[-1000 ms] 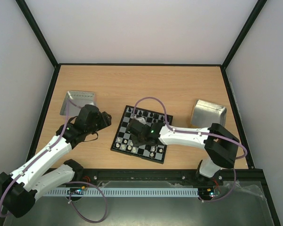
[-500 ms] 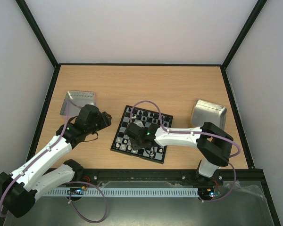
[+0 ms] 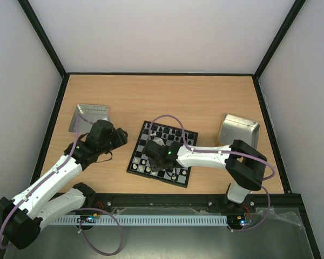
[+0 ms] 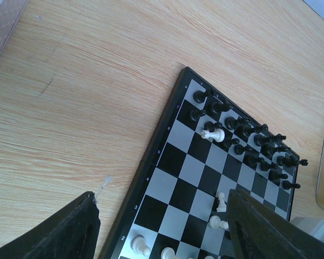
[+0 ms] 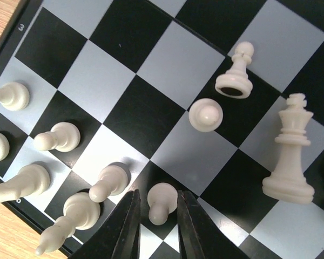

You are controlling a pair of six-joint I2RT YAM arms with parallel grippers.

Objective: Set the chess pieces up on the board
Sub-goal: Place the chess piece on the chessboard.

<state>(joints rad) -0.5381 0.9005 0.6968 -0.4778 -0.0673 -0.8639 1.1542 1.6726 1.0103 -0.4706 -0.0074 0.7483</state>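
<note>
Near the edge of the board point(image 5: 124, 40), the right jaws stand barely apart around a standing white pawn point(image 5: 163, 202), so a crooked lift could snag and topple it into neighbouring pieces point(image 5: 109, 181); the left jaws gape empty

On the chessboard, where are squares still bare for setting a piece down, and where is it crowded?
Bare: most middle squares of the board, between the black pieces on the far ranks and the white pieces on the near ranks. Crowded: the near edge around the right gripper, where they stand closely.
</note>
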